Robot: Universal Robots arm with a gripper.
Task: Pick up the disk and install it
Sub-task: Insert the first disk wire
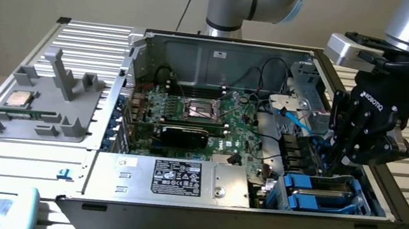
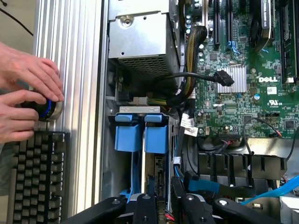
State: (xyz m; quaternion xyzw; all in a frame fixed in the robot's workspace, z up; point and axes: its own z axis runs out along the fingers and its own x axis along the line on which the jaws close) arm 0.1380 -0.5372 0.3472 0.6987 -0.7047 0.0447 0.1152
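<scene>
While flat silver disk sits blue-plastic-framed | black angular fingers slightly spread beside it

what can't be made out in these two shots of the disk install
- Exterior view: the disk sits low in its bay. Its label and how far it is seated are hidden by the end effector and the case wall.
- Wrist view: the dark round object is mostly covered by a person's hands.
- Exterior view: the print on the power supply label is too small to read.
</scene>
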